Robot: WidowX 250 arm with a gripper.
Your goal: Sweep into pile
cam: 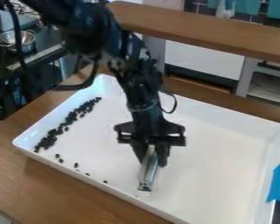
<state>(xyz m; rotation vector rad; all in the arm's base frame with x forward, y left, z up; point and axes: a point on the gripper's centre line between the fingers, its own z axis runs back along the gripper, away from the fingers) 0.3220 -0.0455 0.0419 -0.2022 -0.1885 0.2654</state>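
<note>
Many black bits (70, 119) bunch so tightly in a slanting band along the left side of the white tray (218, 153) that I can't count them one by one. The arm (141, 78) covers part of the tray's far wall and middle, its upper stretch is blurred and cut off at the top edge, and the upper end of the slim, pale tool (147, 176) is hidden by the gripper (149, 162). What sort of tool it is, I can't tell.

Count one tray, one tool and roughly half a dozen stray bits, strung out along the near wall between the band's lower end and the tool (a few more sit loose just beside the band). The gripper hangs over the near middle of the tray, its fingers closed on the shiny tool, which slants down towards the near wall, well apart from the band.

Around all this lies a wooden table (19, 175), with blue tape (279, 183) on the tray's right end. A wooden ledge (206, 28) runs behind the tray, and a metal pot (25, 40) stands at the upper left, near a dark cable (17, 33).
</note>
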